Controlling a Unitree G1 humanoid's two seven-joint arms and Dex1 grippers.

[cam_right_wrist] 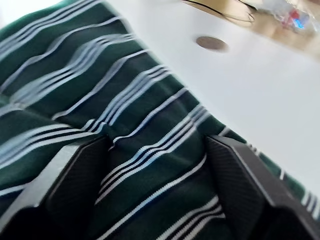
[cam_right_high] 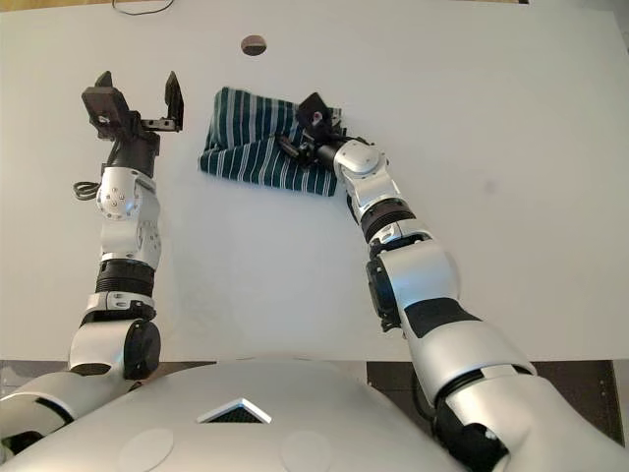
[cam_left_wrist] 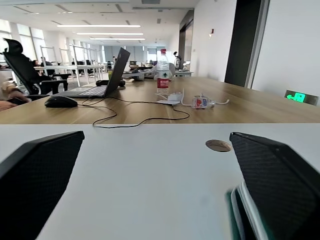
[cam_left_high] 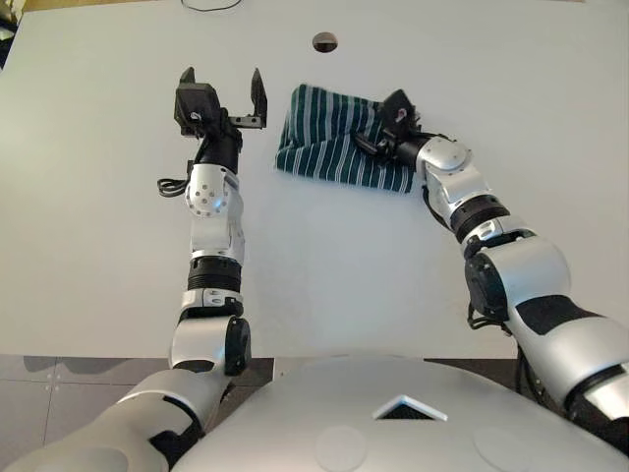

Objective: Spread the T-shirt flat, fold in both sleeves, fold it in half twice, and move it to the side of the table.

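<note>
The T-shirt [cam_left_high: 329,138], dark green with thin white stripes, lies folded into a small thick rectangle on the white table [cam_left_high: 98,246], a bit beyond the middle. My right gripper [cam_left_high: 378,133] rests on the shirt's right part; in the right wrist view its two black fingers [cam_right_wrist: 75,185] stand apart, open, with striped cloth [cam_right_wrist: 150,125] bunched between them. My left gripper [cam_left_high: 224,84] hovers just left of the shirt, open and holding nothing. In the left wrist view a strip of the shirt's edge [cam_left_wrist: 239,207] shows beside one finger [cam_left_wrist: 280,185].
A round cable hole [cam_left_high: 324,41] sits in the table just beyond the shirt. A black cable [cam_left_high: 211,5] loops at the far edge. Beyond the table a wooden desk [cam_left_wrist: 260,107] carries a laptop [cam_left_wrist: 100,82], mouse and bottle. Wide bare tabletop lies left, right and in front.
</note>
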